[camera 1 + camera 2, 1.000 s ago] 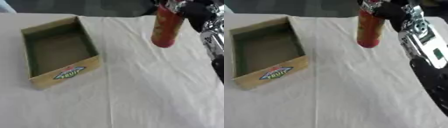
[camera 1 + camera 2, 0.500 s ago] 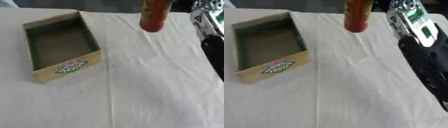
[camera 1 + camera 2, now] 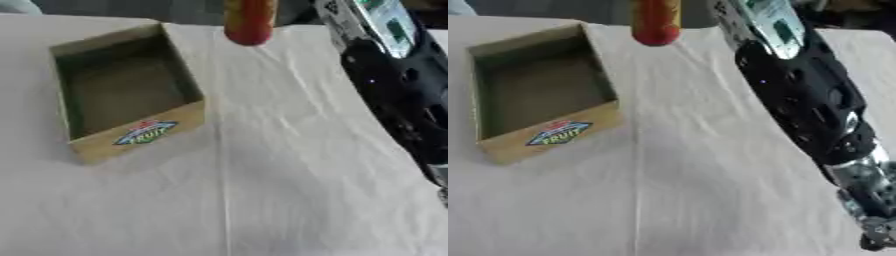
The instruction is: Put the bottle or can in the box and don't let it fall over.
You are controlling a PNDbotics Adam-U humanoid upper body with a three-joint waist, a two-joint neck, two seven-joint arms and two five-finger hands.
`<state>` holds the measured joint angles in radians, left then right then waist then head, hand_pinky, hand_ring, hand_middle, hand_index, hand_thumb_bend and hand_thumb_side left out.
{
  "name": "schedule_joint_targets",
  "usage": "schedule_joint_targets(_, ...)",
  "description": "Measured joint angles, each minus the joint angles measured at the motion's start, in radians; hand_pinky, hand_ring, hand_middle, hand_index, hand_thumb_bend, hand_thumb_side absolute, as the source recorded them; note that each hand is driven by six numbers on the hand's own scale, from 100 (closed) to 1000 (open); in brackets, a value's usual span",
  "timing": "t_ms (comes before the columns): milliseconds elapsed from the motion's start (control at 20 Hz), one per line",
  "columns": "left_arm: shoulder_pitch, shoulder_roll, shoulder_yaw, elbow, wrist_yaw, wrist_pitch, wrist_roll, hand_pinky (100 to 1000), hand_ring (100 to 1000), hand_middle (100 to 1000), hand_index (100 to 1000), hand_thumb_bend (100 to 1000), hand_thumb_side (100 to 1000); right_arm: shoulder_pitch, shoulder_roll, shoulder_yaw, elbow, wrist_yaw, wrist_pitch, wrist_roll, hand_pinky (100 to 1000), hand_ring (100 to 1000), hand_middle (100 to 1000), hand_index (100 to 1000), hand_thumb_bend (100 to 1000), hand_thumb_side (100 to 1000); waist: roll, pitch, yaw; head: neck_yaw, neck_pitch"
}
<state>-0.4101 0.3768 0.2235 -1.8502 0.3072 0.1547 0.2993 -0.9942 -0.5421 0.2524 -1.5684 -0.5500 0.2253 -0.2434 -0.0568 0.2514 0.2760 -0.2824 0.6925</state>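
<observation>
Now, can: the red can (image 3: 250,22) hangs upright above the white cloth (image 3: 289,165), just beyond the box's far right corner.
Box: cardboard box (image 3: 131,135), open, nothing inside.
My right arm (image 3: 807,105): carrying the can; hand cut off, fingers cannot tell.

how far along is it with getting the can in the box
Done: the red can is lifted off the table, upright, near the top edge. In hand: the right arm holds it up; the hand itself is out of view. Left: the box holds nothing yet, so the can must travel left and be lowered in upright.
</observation>
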Motion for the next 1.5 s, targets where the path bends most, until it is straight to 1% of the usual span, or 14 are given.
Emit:
schedule_joint_targets(200, -0.033, -0.018, -0.005, -0.008, 0.000, 0.004, 0.001, 671, 969, 832, 770, 464, 361, -0.046, 0.038, 0.016, 0.074, 0.001, -0.027, -0.030, 792, 139, 100, 149, 100, 100, -0.005, 0.002, 0.028, -0.028, -0.001)
schedule_joint_targets(400, -0.063, -0.035, -0.005, -0.029, 0.001, 0.006, 0.005, 675, 968, 831, 770, 462, 356, -0.069, 0.064, 0.029, 0.151, -0.002, -0.059, -0.060, 788, 145, 100, 152, 100, 100, -0.009, 0.012, 0.058, -0.061, -0.001)
schedule_joint_targets(550, -0.073, -0.036, -0.005, -0.044, 0.001, 0.006, 0.009, 677, 967, 831, 770, 463, 354, -0.080, 0.081, 0.036, 0.196, 0.005, -0.083, -0.074, 787, 149, 100, 154, 100, 100, -0.009, 0.014, 0.078, -0.085, -0.002)
schedule_joint_targets(850, -0.068, -0.035, -0.005, -0.070, 0.001, 0.001, 0.021, 681, 966, 830, 769, 464, 346, -0.081, 0.125, 0.038, 0.268, 0.048, -0.124, -0.087, 785, 152, 100, 155, 100, 100, -0.009, 0.014, 0.093, -0.115, -0.001)
schedule_joint_targets(1150, -0.066, -0.035, -0.005, -0.109, 0.001, -0.003, 0.033, 685, 963, 828, 769, 464, 340, -0.077, 0.167, 0.038, 0.339, 0.043, -0.152, -0.095, 788, 153, 100, 153, 100, 100, -0.009, 0.014, 0.110, -0.128, 0.000)
schedule_joint_targets(1300, -0.070, -0.035, -0.005, -0.121, 0.001, -0.002, 0.034, 687, 962, 828, 769, 465, 338, -0.078, 0.180, 0.045, 0.354, 0.039, -0.164, -0.097, 793, 154, 100, 153, 100, 100, -0.009, 0.014, 0.116, -0.140, -0.001)
schedule_joint_targets(1500, -0.074, -0.035, -0.005, -0.129, 0.000, -0.001, 0.036, 686, 963, 829, 769, 467, 339, -0.079, 0.193, 0.054, 0.358, 0.035, -0.166, -0.091, 793, 157, 100, 154, 100, 100, -0.014, 0.015, 0.124, -0.152, -0.001)
